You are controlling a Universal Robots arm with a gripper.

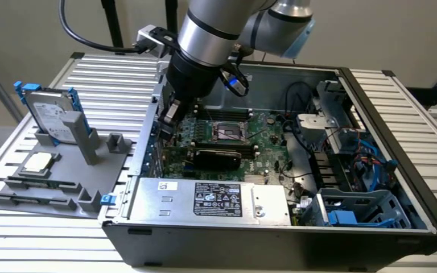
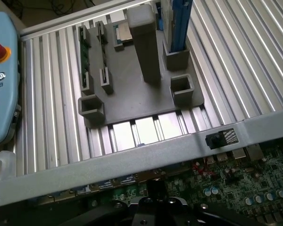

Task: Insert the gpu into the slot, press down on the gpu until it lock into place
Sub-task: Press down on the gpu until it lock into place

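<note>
GPU: the black card lies flat across the green motherboard in the middle of the open case, looking seated along its slot line; a bit of the blue slot can be made out at the card's left end.
Nearest the camera: the case's front wall, then the silver labelled power supply sitting just in front of the card.
Drive cage: grey-blue plastic bay at the exterior view's right, near corner, blue cables behind it.
Board centre: the square silver CPU socket just behind the card, memory strips beyond that.
Gripper: it is down over the board's edge at the exterior view's left, close to the card's left end, jaws pressed together and nothing pinched between them.
Wrist view: the gripper body hangs over the board's rear connectors, and the case's rear wall crosses the picture.
Outside the case: the grey parts holder on the ribbed table, a hard drive standing in it and a CPU chip lying in its pocket.
Pendant: a light-blue teach pendant lies on the table.
Progress: I judge the insertion done, card in place and let go; whether the latch has clicked cannot be told.
</note>
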